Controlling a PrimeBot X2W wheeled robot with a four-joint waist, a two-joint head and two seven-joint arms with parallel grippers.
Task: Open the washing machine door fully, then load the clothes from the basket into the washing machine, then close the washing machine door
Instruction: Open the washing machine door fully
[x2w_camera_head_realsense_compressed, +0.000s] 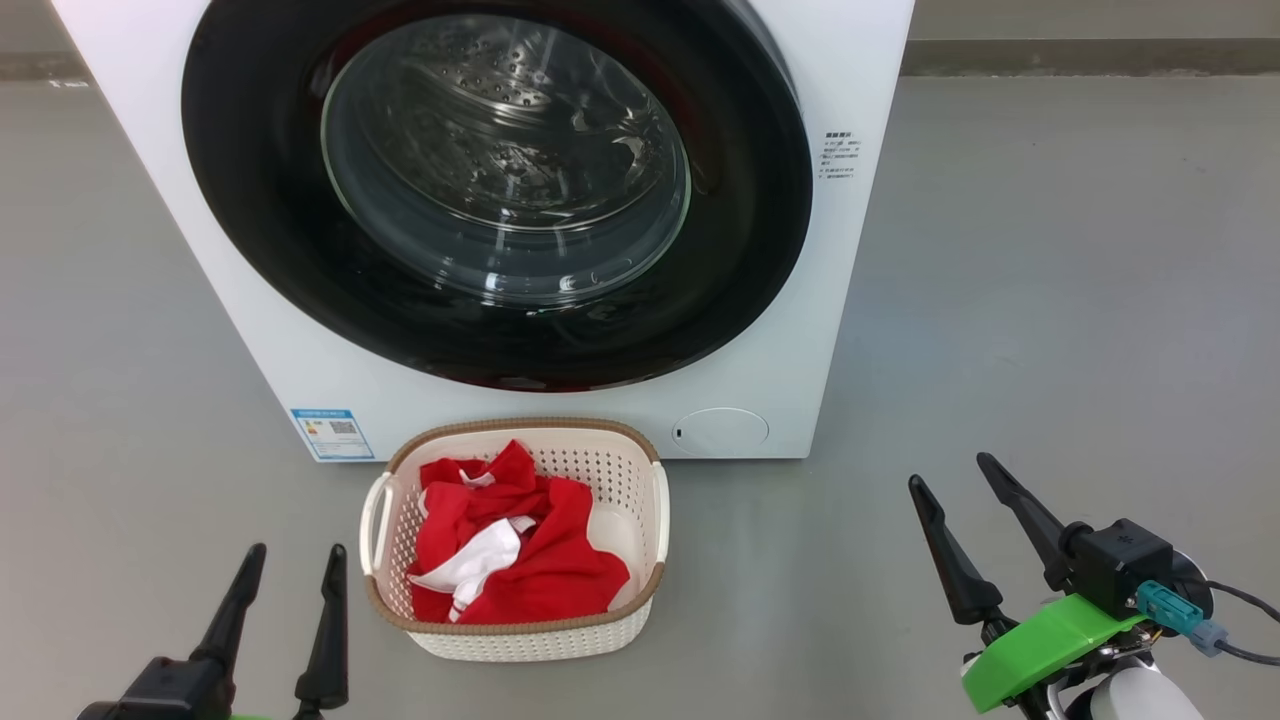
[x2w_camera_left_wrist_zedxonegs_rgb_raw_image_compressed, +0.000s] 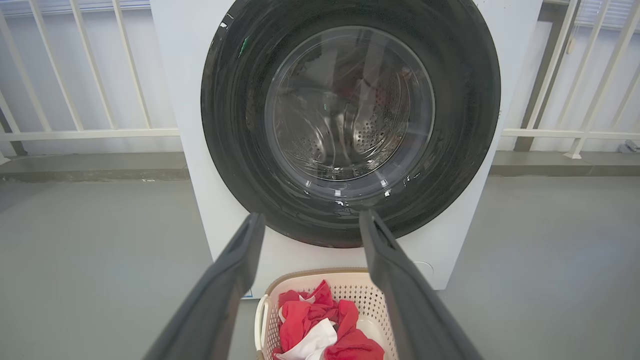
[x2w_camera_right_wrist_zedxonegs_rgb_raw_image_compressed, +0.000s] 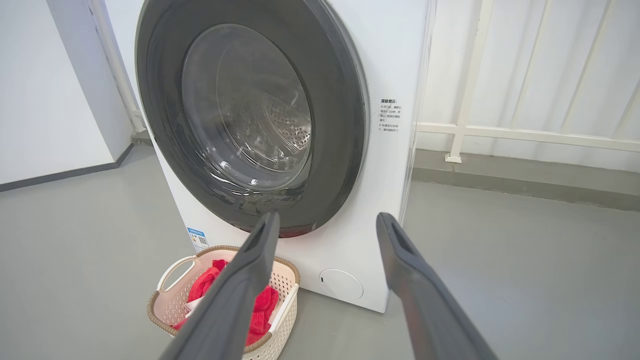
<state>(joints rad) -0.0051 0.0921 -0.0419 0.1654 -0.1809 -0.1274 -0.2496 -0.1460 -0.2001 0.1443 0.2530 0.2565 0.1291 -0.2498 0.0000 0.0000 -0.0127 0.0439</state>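
Standing at the lower left, the left hand (x2w_camera_head_realsense_compressed: 298, 550) is open, its two dark fingers parted with nothing between them. Just to the right of that hand, slightly ahead of its fingertips, the basket (x2w_camera_head_realsense_compressed: 520, 640) sits on the grey floor (x2w_camera_head_realsense_compressed: 1050, 300).

Contents of the basket: the clothes (x2w_camera_head_realsense_compressed: 540, 550), red fabric with white trim, bunched toward the side nearer the left hand. A bare strip of the basket's bottom shows on the side nearer the right hand. The heap lies below the brown rim.

Directly beyond the basket, ahead of both hands, stands the washing machine (x2w_camera_head_realsense_compressed: 855, 300). The washing machine door (x2w_camera_head_realsense_compressed: 250, 200) is closed against the front. The perforated steel drum (x2w_camera_head_realsense_compressed: 480, 80) shows through its glass under reflections. On the lower front, a blue label sticker (x2w_camera_head_realsense_compressed: 332, 433) sits toward the left hand's side and a round cap (x2w_camera_head_realsense_compressed: 720, 430) toward the right hand's side.

The right hand (x2w_camera_head_realsense_compressed: 950, 470) is well to the right of the basket. It is open and empty, with its fingertips apart from the machine.
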